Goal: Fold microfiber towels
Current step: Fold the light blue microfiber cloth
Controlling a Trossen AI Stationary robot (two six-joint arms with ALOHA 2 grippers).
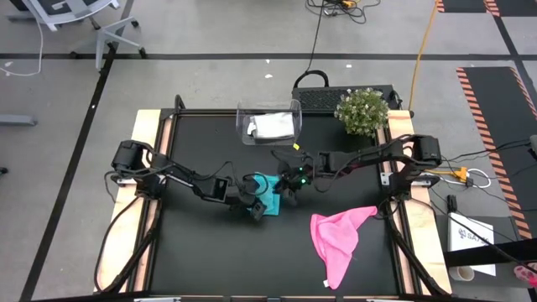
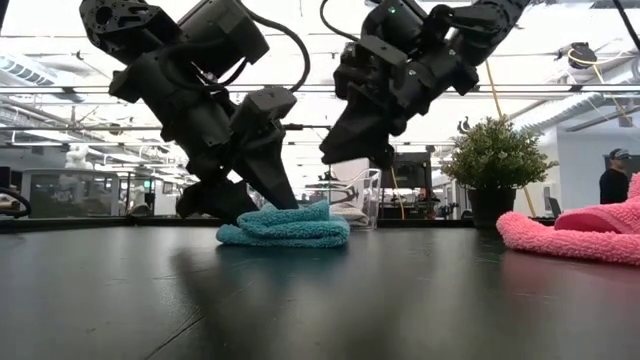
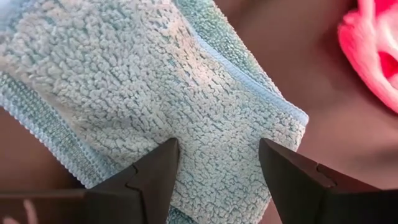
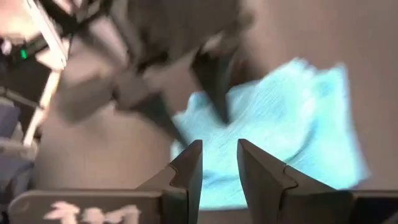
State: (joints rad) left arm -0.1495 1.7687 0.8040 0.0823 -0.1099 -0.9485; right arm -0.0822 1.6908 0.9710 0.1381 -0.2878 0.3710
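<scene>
Overhead camera looks straight down, low camera level across the table, both wrist cameras close above the shared teal towel (image 1: 267, 182).

Teal towel (image 2: 285, 226): folded into a small thick bundle, flat on the black table, centre of the high view.
Pink towel (image 1: 340, 237): unfolded, rumpled, lower right of the high view, well apart from the teal one.
Grey-white towel (image 1: 273, 127): folded flat inside the clear bin, upper centre.
</scene>
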